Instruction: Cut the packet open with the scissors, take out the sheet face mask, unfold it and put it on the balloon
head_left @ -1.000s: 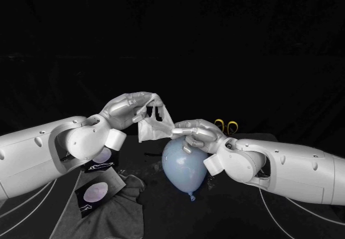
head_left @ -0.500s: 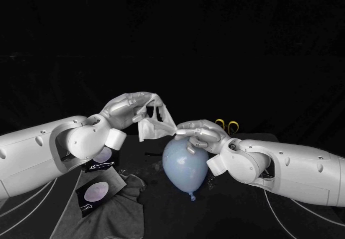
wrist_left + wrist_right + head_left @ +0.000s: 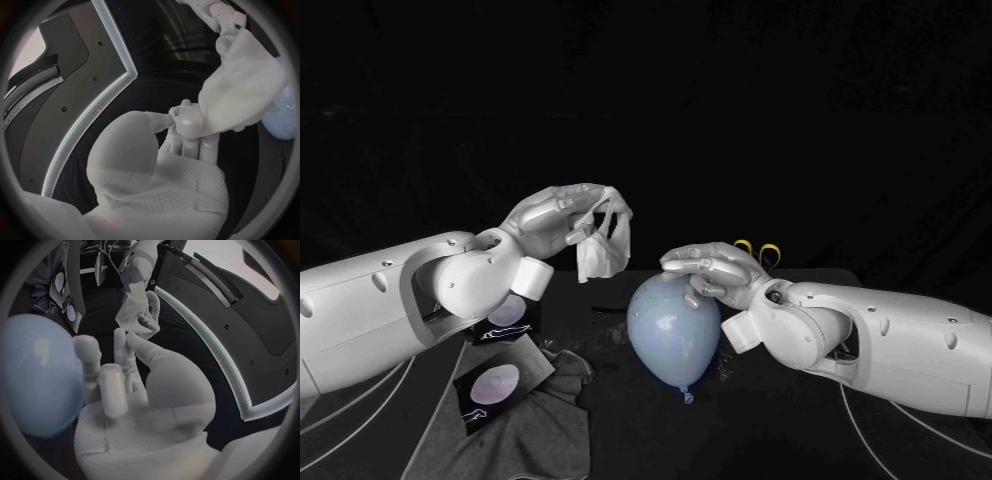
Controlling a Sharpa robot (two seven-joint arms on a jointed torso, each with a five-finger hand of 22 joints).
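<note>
My left hand (image 3: 567, 220) is raised above the table and pinches the top of the white sheet mask (image 3: 603, 250), which hangs down crumpled and folded beneath it. The wrist view shows that hand (image 3: 187, 125) with the mask (image 3: 240, 85) draped from its fingertips. The pale blue balloon (image 3: 672, 335) stands knot down at the table's middle. My right hand (image 3: 711, 272) sits at the balloon's top, loosely bent and holding nothing; whether it touches is unclear. From its wrist, the hand (image 3: 125, 370) stands beside the balloon (image 3: 37, 375), apart from the mask (image 3: 134, 315).
Scissors with yellow handles (image 3: 759, 250) lie behind my right hand. Two cut packet pieces (image 3: 506, 315) (image 3: 488, 385) lie at the left on a grey cloth (image 3: 531, 425) near the front edge.
My right hand has let go of the mask's lower edge and drawn back over the balloon's top. The mask has swung back to hang under my left hand.
</note>
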